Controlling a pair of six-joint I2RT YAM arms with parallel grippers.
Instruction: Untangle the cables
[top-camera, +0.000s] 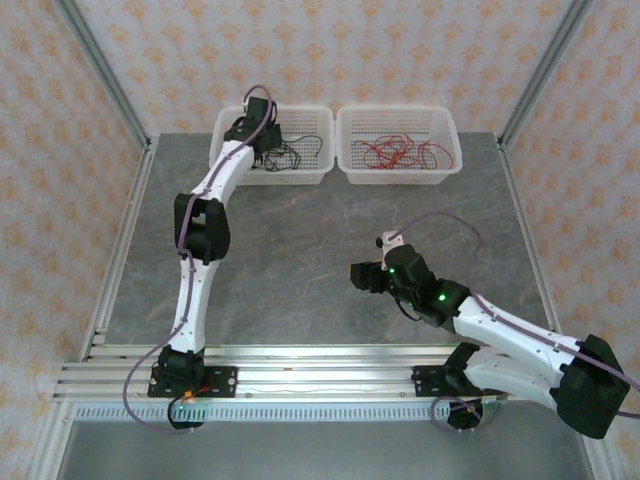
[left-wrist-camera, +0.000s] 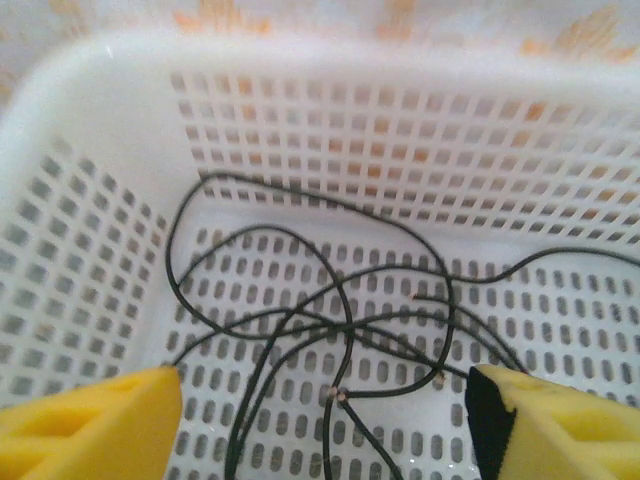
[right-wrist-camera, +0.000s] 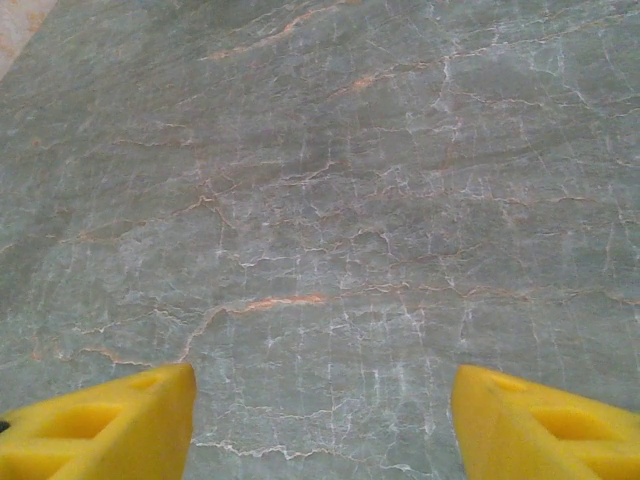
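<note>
Black cables (left-wrist-camera: 345, 300), thin and looped over one another, lay on the perforated floor of a white plastic basket (left-wrist-camera: 400, 130), directly below and ahead of the left jaws. The left jaws stood open, their yellow pads (left-wrist-camera: 90, 425) wide apart and gripping nothing; several strands crossed the gap between them. In the top view, red cables (top-camera: 400, 152) lay heaped in a second white basket (top-camera: 398, 110), just to the right of the left jaws and well ahead of the right jaws. The right jaws were likewise open and empty above the grey veined stone worktop (right-wrist-camera: 320, 200), whose surface showed between their pads.
</note>
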